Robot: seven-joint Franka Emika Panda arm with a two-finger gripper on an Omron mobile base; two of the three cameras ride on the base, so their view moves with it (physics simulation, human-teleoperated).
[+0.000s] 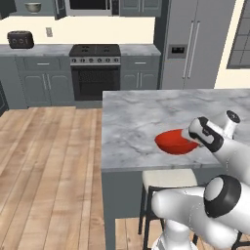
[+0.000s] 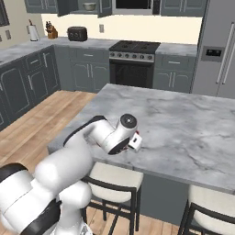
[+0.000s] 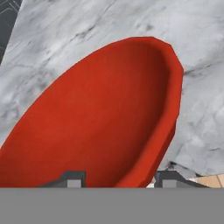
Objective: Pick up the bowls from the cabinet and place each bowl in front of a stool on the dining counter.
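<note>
Red bowl (image 1: 175, 141): glossy, solid red. Tabletop (image 1: 136, 122): grey-white veined marble, dark grey sides. Second bowl (image 1: 33, 7) on cabinet shelf: cream, olive-grey mottling. Cabinet (image 1: 10, 7): dark slate-grey. Floor (image 1: 49, 161): light wood planks.

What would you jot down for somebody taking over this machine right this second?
Pincer: one fingertip on each side of the red bowl's rim; whether it is clamped, I cannot tell.
Red bowl: low over the dining counter near its front edge, above a cream-seated stool; whether it touches the marble is unclear.
Cream bowl: on the shelf of the open wall cabinet, past the toaster.
Done: red bowl brought to the counter.
Left: release it, then fetch the cream bowl and set it before another stool.
</note>
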